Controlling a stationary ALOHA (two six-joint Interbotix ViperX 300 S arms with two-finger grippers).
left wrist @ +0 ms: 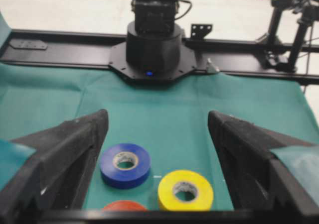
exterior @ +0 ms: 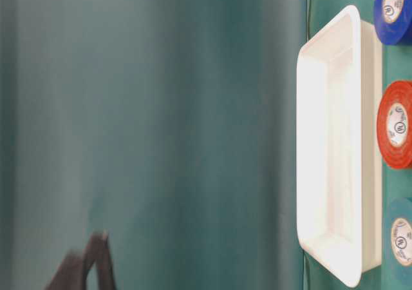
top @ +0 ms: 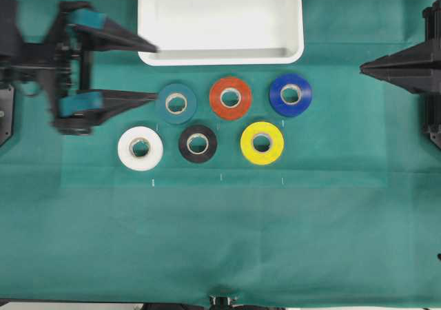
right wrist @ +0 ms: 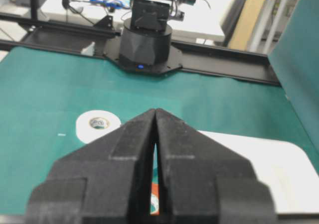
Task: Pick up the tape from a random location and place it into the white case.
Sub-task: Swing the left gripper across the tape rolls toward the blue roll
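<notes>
From overhead, six rolls lie on the green table (top: 220, 241) in two rows of three, the tape (top: 290, 94) in the far row nearest the right gripper (top: 365, 67), whose fingers are pressed together, while the left gripper (top: 155, 72) is spread wide beside the teal roll (top: 176, 103) and the one white case (top: 220, 21). The table-level view shows three rolls beside the case: the tape (exterior: 393, 9), a red roll (exterior: 396, 124) and the teal one. The left wrist view shows three rolls ahead between the spread fingers, the tape (left wrist: 125, 165) left of the yellow roll (left wrist: 185, 189); the right wrist view shows one white roll (right wrist: 98, 124) beyond the closed fingers.
</notes>
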